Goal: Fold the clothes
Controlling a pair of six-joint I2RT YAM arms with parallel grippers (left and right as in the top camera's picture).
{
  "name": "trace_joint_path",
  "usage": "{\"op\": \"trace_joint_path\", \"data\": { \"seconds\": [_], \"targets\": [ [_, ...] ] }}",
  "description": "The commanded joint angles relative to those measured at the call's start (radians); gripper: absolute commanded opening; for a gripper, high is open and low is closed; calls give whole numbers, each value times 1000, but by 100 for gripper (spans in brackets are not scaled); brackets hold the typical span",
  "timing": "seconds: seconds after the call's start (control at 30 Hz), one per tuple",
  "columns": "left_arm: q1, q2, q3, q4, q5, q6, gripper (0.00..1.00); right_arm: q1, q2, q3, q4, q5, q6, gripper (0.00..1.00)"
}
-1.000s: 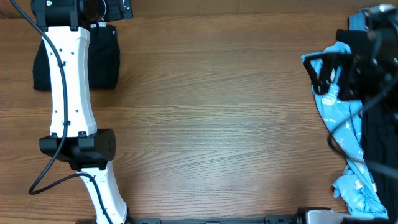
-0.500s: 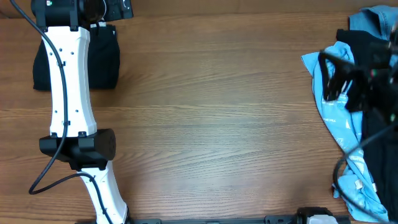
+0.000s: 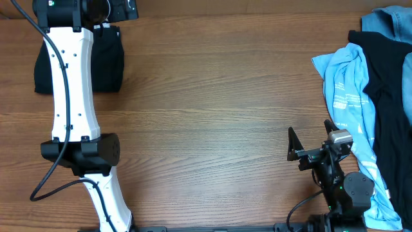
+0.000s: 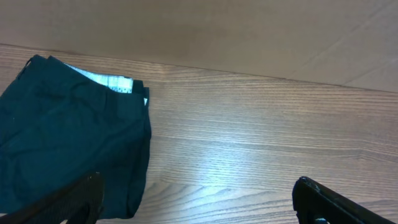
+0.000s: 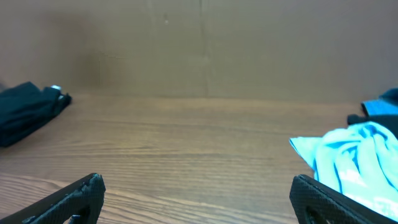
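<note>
Reading the overhead view of the counter (image 3: 212, 116) as a clock face, a folded black garment (image 3: 111, 63) lies at about 10 o'clock. The left hand (image 4: 199, 183) hangs above it with its fingers spread wide and nothing between them. Its wrist camera shows the bundle lying flat, with a pale label (image 4: 109, 81) peeking out at the far edge.

The unfolded clothes are heaped at 3 o'clock: a light-blue shirt (image 3: 347, 96) on the inner side, a black garment (image 3: 386, 103) lapped partly over it, and a denim piece (image 3: 389, 16) at about 2 o'clock. The right hand (image 3: 310, 132) sits at 4 o'clock, just beside the shirt's lower edge, also wide open and empty.

All of this looks light, limp cloth that will sag and bunch when lifted, not hold its shape. The shirt is probably next. Its free corner at the 9 o'clock side of the heap looks the cleanest place to pinch, though the black garment on top may drag along with it.
</note>
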Motion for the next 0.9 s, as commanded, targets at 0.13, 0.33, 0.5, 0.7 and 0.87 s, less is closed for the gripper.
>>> {"op": "trace_joint_path", "data": {
  "seconds": [0.13,0.33,0.5,0.7,0.87],
  "targets": [
    [4,7,0,2,6,-6,100,-4,-83,-128,26,126,2,100],
    [4,7,1,2,6,-6,100,-4,-130,-170,33,100,2,100],
    [4,7,0,2,6,-6,100,-4,-214,-171,36,101,2,100],
    [4,7,0,2,6,-6,100,-3,-214,-171,36,100,2,100],
    [4,7,0,2,6,-6,100,-3,-214,-171,36,101,2,100]
  ]
}}
